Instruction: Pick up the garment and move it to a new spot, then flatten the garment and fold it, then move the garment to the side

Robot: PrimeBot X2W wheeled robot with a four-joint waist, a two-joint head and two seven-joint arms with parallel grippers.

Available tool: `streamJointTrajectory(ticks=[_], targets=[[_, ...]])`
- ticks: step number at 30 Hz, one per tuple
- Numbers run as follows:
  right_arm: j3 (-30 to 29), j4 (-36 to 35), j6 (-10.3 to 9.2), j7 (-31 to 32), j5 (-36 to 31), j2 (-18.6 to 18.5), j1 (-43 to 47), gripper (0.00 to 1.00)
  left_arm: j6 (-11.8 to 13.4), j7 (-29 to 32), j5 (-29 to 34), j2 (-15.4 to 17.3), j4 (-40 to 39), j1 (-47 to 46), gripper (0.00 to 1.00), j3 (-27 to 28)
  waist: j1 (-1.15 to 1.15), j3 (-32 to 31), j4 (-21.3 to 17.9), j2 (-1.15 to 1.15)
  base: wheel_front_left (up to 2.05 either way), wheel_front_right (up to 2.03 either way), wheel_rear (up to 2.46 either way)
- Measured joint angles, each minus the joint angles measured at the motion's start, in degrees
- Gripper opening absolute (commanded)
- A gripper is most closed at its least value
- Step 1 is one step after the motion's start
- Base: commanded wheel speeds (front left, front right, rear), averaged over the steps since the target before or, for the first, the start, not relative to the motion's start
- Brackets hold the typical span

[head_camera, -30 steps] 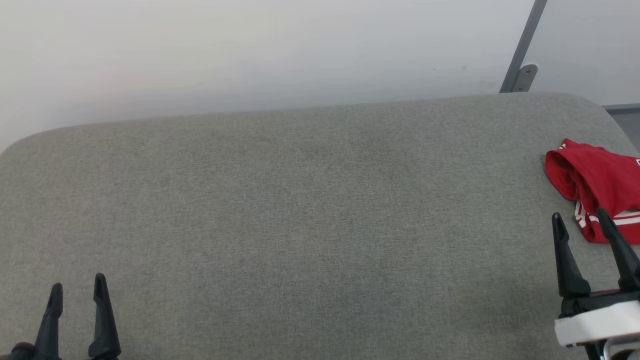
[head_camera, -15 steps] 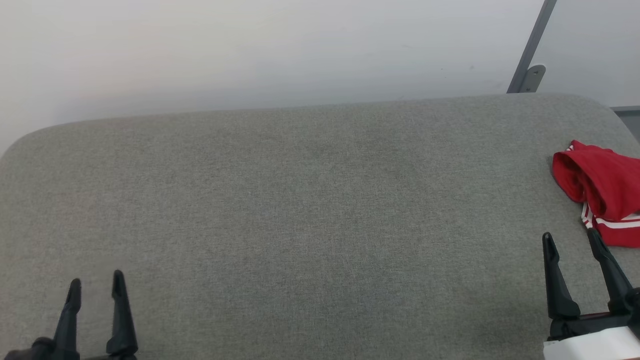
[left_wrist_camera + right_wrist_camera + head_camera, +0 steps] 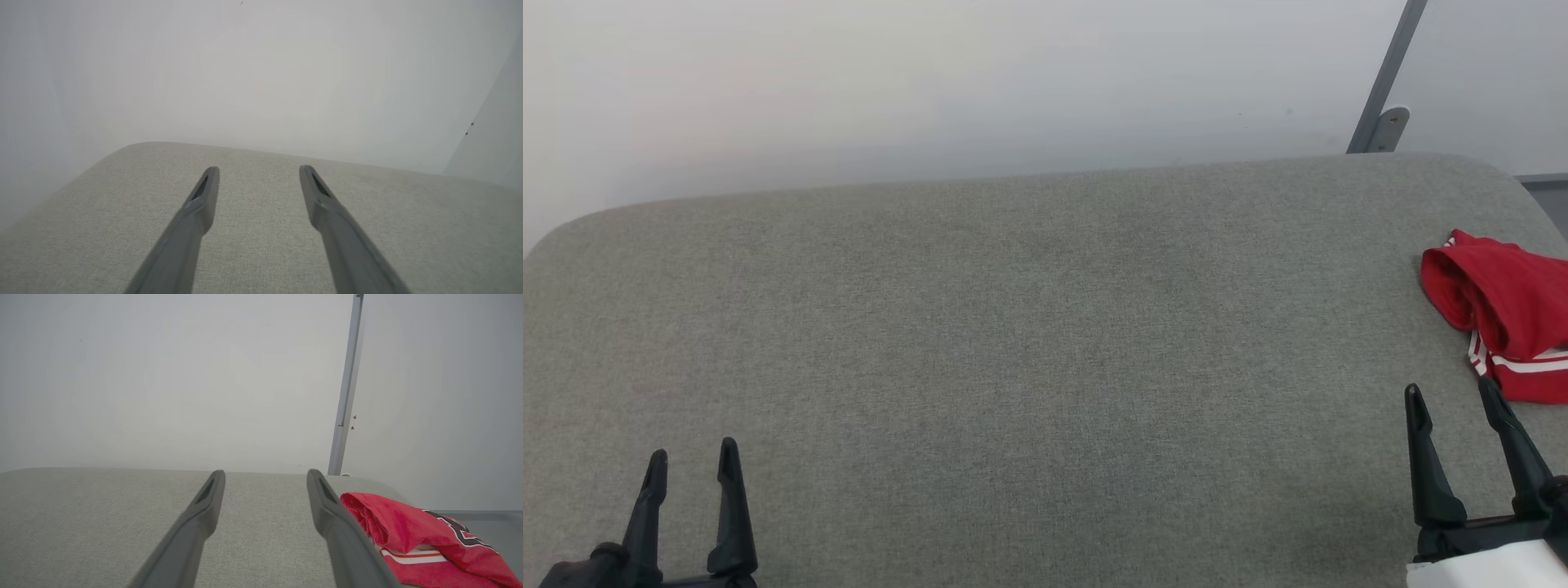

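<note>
The garment (image 3: 1507, 314) is a red jersey with white stripes, folded into a small bundle at the right edge of the grey padded table (image 3: 1029, 351). In the right wrist view the garment (image 3: 412, 539) shows black white-outlined lettering and lies just right of my fingers. My right gripper (image 3: 1452, 394) stands open and empty, just short of the bundle and a little left of it. Far across the table, at the lower left, my left gripper (image 3: 693, 456) is open with nothing between its fingers. Both pairs of fingers hover over bare cloth (image 3: 257, 228).
A pale wall (image 3: 931, 82) runs behind the table's far edge. A grey metal post (image 3: 1388, 77) with a bracket stands at the back right corner. The table's corners are rounded, and the garment sits close to the right edge.
My right gripper has drawn back toward me, away from the garment's striped hem. The left gripper has shifted slightly right. The camera has moved a little.
</note>
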Motion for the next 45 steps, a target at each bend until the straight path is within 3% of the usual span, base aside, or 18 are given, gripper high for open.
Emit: streamJointTrajectory(ticks=[18, 36, 37, 45], targets=[[-0.55, -0.29, 0.0, 0.0, -0.09, 0.19, 0.34, 1.0, 0.0, 0.0, 1.0, 0.66, -0.05, 0.26, 1.0, -1.19, 0.0, -0.21, 0.56, 0.0, 0.0, 0.0, 0.0], [-1.65, -0.78, 0.0, 0.0, -0.25, 0.46, 1.19, 1.0, 0.0, 0.0, -0.04, -0.53, 0.26, 0.68, 1.0, 1.38, 0.0, -0.49, 2.91, 0.0, 0.0, 0.0, 0.0], [-1.62, -0.66, 0.0, 0.0, -0.24, 0.49, 1.23, 0.0, 0.0, 0.01, -0.04, -0.7, 0.31, 0.71, 0.0, 1.48, 0.0, -0.52, 2.99, 0.0, 0.0, 0.0, 0.0], [-0.76, 3.01, 0.0, 0.63, 1.81, 1.78, 1.85, 0.0, 0.0, 0.91, -1.83, -2.3, 4.1, 1.31, 0.0, 0.96, 0.0, -0.53, 3.01, 0.0, 0.0, 0.0, 0.0]])
